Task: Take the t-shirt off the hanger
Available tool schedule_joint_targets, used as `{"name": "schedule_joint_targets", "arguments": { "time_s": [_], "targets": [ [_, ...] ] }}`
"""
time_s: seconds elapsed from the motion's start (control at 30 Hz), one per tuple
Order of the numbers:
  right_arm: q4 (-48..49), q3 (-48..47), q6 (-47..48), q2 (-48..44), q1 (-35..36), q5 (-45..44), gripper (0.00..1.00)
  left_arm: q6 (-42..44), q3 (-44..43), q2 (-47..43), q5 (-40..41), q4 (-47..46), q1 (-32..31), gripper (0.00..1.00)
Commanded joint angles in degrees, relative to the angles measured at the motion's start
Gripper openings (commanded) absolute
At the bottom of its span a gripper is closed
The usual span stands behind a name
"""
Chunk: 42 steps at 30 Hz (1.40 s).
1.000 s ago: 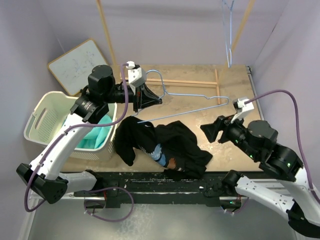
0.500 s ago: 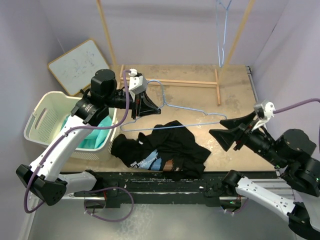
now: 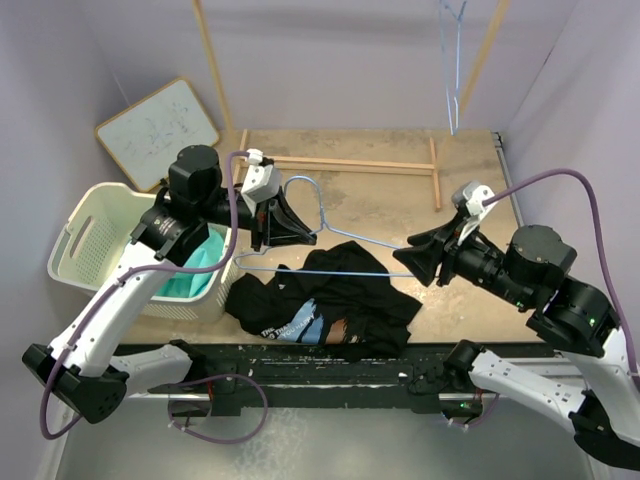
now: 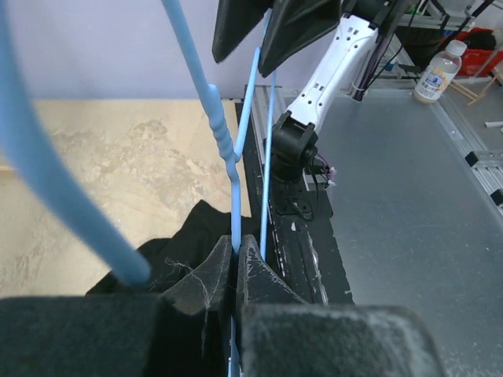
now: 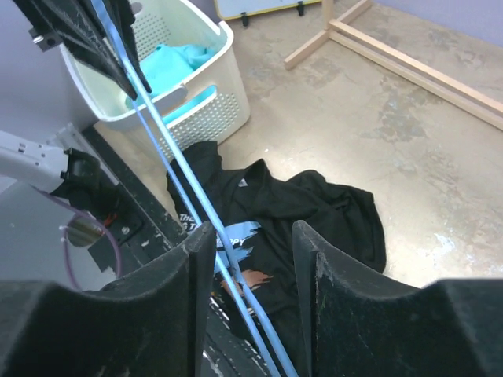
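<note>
Left gripper (image 4: 236,267) was clamped tight on the blue hanger (image 4: 234,212), fingers pinched on the wire near the hook. It sat slightly lower and closer to the near edge than half a second before. The hanger had come down with it, so its bottom bar crossed just above the black t-shirt (image 3: 340,300).

Right gripper (image 3: 412,258) had swung in leftward from its spot off to the right. It sat at the hanger's right end, jaws spread, with both wires running through the gap. Can't tell if the pads touched the wire; nothing was gripped.

The t-shirt was off the hanger and lay in a crumpled heap on the table (image 3: 400,190) by the near edge, between the two arms. A second before, its left part hung down in a bunch; now it was spread flatter. The heap reached the white laundry basket (image 3: 85,225) on the left, which held teal cloth (image 3: 195,270).
</note>
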<state>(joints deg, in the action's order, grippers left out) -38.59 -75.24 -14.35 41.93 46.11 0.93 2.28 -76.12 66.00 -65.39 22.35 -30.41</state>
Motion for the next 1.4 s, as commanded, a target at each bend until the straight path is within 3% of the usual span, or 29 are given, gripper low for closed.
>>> {"name": "schedule_joint_targets", "arguments": {
  "time_s": [0.0,0.13,0.2,0.43,0.47,0.5,0.53,0.57,0.77,0.87,1.0,1.2,1.3,1.37],
  "targets": [
    [3.1,0.8,1.8,-0.6,-0.1,5.3,0.38,-3.4,0.1,-1.7,-4.9,-7.1,0.0,0.0],
    [3.2,1.4,1.5,-1.2,-0.1,8.8,0.09,-6.2,0.9,-1.3,-4.5,-10.9,0.0,0.0],
    [3.2,1.5,1.2,-1.6,-0.1,9.6,0.0,-7.5,1.2,-0.9,-2.2,-12.4,0.0,0.0],
    [4.4,1.9,-0.8,-2.3,0.0,9.9,0.0,-11.4,3.2,0.5,4.8,-17.6,0.0,0.0],
    [4.6,1.9,-1.1,-2.4,-0.1,9.6,0.0,-12.0,3.6,0.4,5.9,-18.3,0.0,0.07],
    [4.6,1.6,-1.4,-2.4,-0.1,8.4,0.0,-12.1,3.8,0.4,7.2,-18.4,0.0,0.21],
    [4.3,1.2,-1.9,-2.2,-0.1,6.7,0.0,-12.0,4.0,0.2,8.5,-18.0,0.0,0.42],
    [3.6,0.8,-2.5,-2.0,0.0,4.4,0.0,-11.9,3.9,-0.1,10.5,-16.9,0.0,0.54],
    [0.2,-2.1,-4.3,0.2,-0.1,-9.0,0.0,-9.6,3.1,-3.9,24.2,-8.6,0.0,0.99],
    [0.0,-3.6,-4.6,2.2,-0.1,-14.4,0.0,-8.4,4.7,-7.0,29.1,-5.9,0.0,0.99],
    [3.2,-7.4,-3.9,7.4,-0.1,-25.6,0.0,-9.2,10.1,-11.8,28.5,-7.1,0.0,0.99],
    [17.5,-13.8,4.0,17.8,-0.1,-43.8,0.0,-10.3,17.4,-18.0,32.9,-7.8,0.0,0.99],
    [23.2,-18.5,9.3,23.7,-2.5,-44.9,0.0,-10.5,19.6,-20.6,36.9,-7.1,0.0,0.99],
    [23.4,-22.9,9.0,27.2,-7.7,-39.0,0.0,-10.1,20.1,-21.7,39.1,-4.8,0.0,0.99]
  ]
}}
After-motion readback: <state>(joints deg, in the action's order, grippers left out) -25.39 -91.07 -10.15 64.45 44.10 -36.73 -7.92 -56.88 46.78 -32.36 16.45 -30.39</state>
